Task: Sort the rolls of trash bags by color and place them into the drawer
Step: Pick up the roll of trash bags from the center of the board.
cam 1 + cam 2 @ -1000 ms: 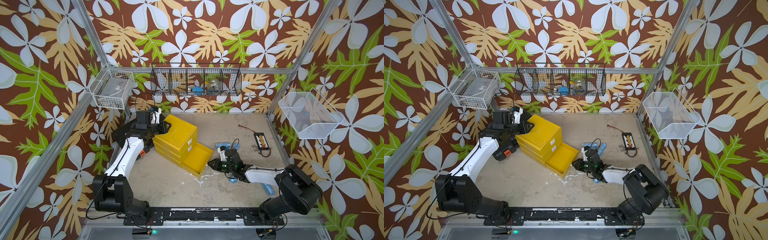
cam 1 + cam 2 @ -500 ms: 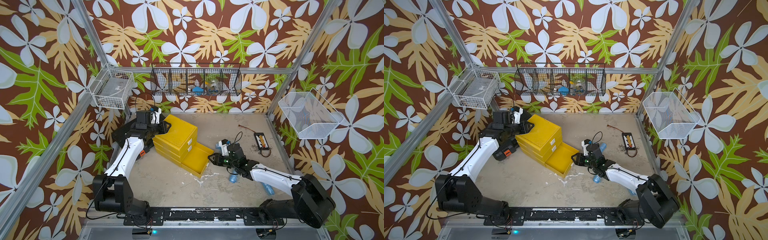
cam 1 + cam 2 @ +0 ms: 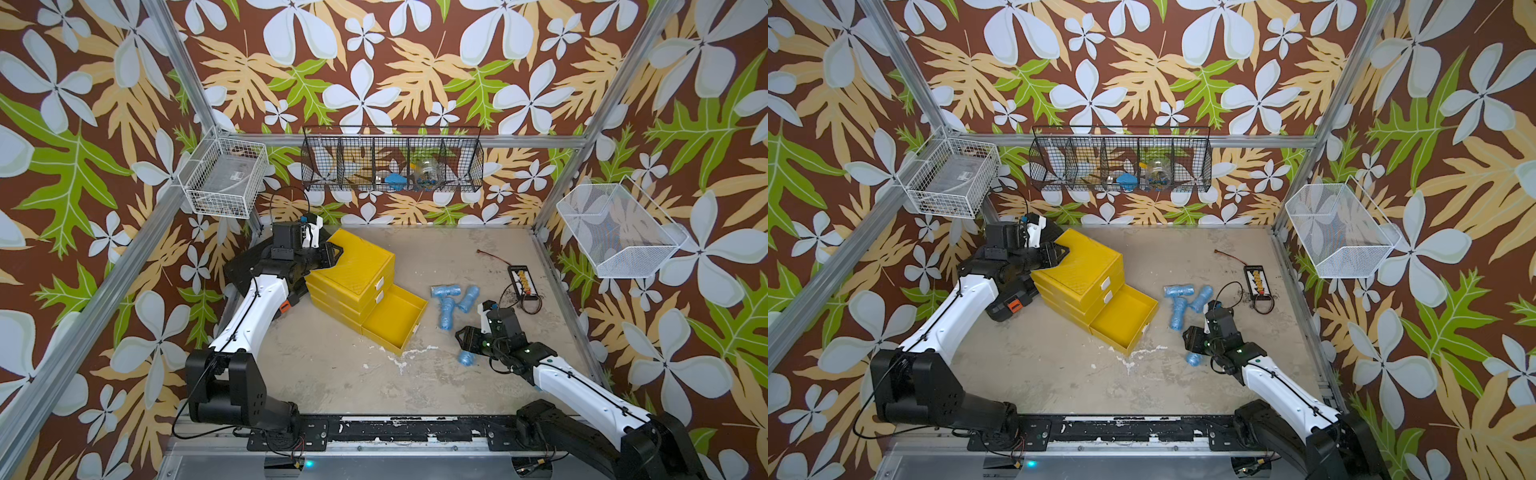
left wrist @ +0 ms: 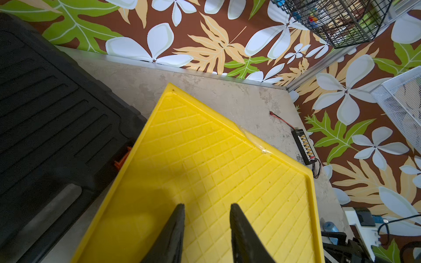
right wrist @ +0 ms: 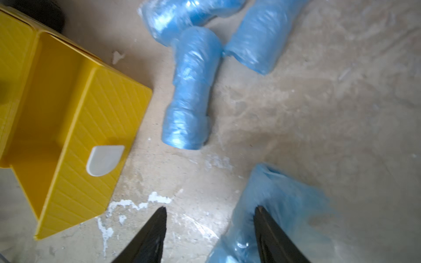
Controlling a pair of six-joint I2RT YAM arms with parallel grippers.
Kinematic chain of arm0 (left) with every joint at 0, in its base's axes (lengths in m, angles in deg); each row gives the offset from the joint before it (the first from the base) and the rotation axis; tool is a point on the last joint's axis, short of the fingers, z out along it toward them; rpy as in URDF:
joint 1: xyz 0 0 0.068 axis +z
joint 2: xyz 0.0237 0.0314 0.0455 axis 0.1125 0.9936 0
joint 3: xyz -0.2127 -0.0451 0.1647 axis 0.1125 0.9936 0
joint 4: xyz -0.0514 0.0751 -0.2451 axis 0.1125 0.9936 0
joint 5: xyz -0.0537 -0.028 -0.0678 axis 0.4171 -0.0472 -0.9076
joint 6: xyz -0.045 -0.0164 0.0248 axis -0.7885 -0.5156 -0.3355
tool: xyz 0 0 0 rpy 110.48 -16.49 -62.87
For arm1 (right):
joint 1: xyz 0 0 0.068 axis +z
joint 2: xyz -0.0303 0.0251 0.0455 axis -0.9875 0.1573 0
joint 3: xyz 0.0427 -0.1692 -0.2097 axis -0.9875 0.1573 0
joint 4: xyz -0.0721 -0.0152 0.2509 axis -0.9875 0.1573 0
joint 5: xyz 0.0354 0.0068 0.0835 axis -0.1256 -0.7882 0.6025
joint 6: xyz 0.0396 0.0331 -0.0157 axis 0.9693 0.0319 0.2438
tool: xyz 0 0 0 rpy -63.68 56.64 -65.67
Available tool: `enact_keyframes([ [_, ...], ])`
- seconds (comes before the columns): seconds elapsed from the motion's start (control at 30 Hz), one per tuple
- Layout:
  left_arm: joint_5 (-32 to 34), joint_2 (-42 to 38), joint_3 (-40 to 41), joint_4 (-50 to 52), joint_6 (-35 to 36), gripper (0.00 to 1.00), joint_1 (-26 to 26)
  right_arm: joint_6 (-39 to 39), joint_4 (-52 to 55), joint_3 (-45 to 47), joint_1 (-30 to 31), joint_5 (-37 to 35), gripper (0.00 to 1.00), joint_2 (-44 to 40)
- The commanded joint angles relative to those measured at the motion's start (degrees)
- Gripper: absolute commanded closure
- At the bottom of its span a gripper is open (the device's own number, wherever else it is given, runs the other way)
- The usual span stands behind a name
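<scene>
The yellow drawer chest [image 3: 353,270] stands at the left, and its bottom drawer [image 3: 395,318] is pulled out with nothing in it. Three light blue rolls [image 3: 446,312] lie together on the floor to its right. A further blue roll [image 3: 465,358] lies nearer the front. My right gripper [image 3: 462,338] hangs open just over that roll. In the right wrist view the roll [image 5: 284,205] lies beside and under one finger, not between the two. My left gripper [image 4: 206,205] rests over the chest's ribbed top [image 4: 205,159], shut to a narrow gap with nothing in it.
A flat black tool case [image 3: 245,270] lies behind the chest under my left arm. A small black board with wires [image 3: 521,282] sits at the right edge. Wire baskets [image 3: 390,166] hang on the back and side walls.
My right gripper has drawn back from the open drawer's front toward the right and has opened wider. The left arm has not moved.
</scene>
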Motion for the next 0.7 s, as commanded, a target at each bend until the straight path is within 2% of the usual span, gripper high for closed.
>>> enact_keyframes([
  [0.0,-0.43,0.06,0.36,2.43,-0.21,0.63,0.06,-0.5,-0.66,1.13,-0.81,0.82,0.35,0.85],
  [0.23,-0.28,0.08,0.63,2.66,0.05,0.63,0.06,-0.02,-3.76,0.85,-1.19,0.95,0.32,6.02],
  [0.37,-0.18,-0.05,0.8,2.67,-0.04,0.63,0.01,-1.31,-1.58,-0.39,-1.65,0.09,0.35,7.32],
  [0.67,-0.23,0.06,0.51,2.49,-0.11,0.63,0.07,-2.39,7.67,-5.76,-1.73,-2.57,0.35,-3.72],
])
